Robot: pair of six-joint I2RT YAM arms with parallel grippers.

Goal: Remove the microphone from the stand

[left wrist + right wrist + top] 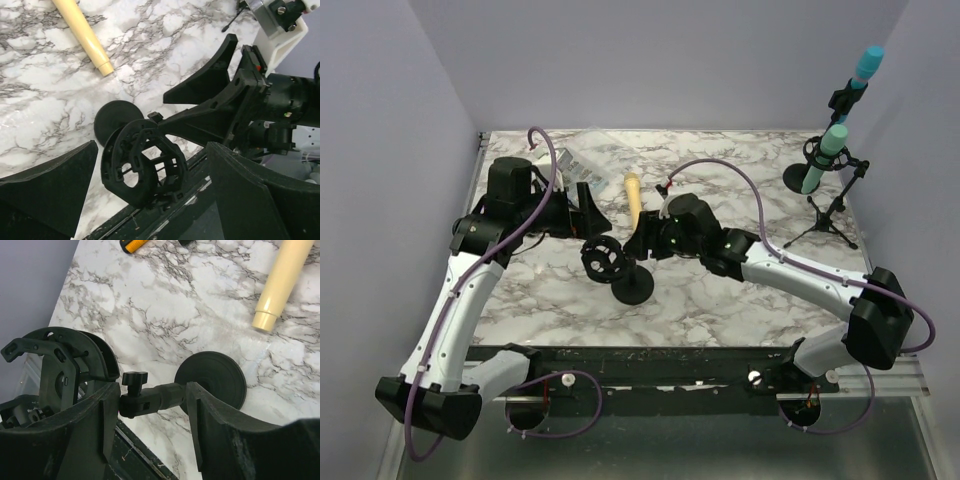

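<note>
– Locating the microphone (633, 195): where does it sit?
– Flat on the counter (740, 300), out of the stand (633, 288), near the far side of its round base.
– Right claw (152, 390) condition?
– Jaws parted, one on either side of the stand's stem; whether they touch it cannot be told.
– Left claw (152, 145) condition?
– Released, jaws spread wide. The stand's ring cradle (142, 165) sits between them, apart from both.
</note>
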